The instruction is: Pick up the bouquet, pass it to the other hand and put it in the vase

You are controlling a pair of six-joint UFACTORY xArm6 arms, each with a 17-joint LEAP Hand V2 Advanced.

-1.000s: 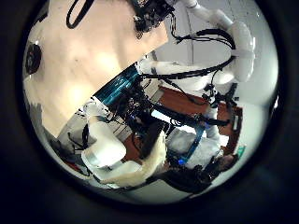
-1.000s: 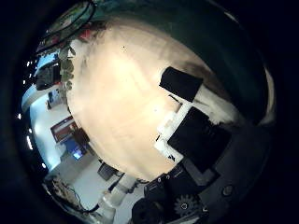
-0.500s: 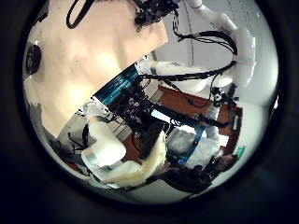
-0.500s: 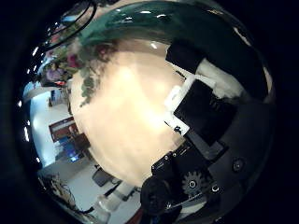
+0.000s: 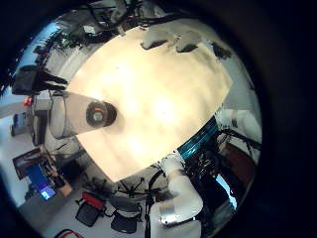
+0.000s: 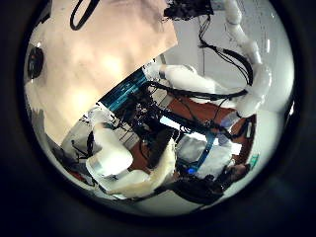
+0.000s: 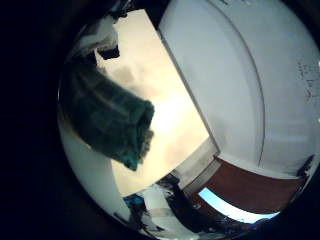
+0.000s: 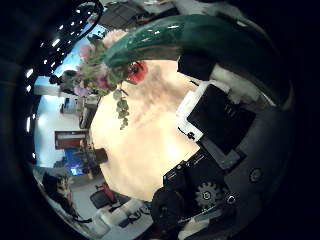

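Note:
The bouquet [image 8: 118, 72] has small flowers and leaves at one end and a green paper wrap [image 8: 190, 40] round its stems. It fills much of both right palm views, so it is close to my right hand. The checked wrap [image 7: 112, 112] runs across just under that palm. My right hand's fingers [image 8: 212, 108] are closed on the wrap, holding the bouquet. The clear vase [image 5: 97, 114] stands upright on the pale table [image 5: 168, 109], well below my left hand, whose fingers [image 5: 163, 40] hang relaxed and hold nothing. The left thumb side view shows my right hand [image 6: 188, 10] at the table's far edge.
The vase also shows as a dark round at the table's edge [image 6: 35, 61]. Beyond the table [image 6: 89, 59] are office chairs [image 5: 94, 203], desks and screens. The right arm [image 6: 242, 69] reaches over the table from its side.
The right hand has lifted the bouquet off the table, and the flowers now show clearly in its thumb side view. The right arm has stretched further out.

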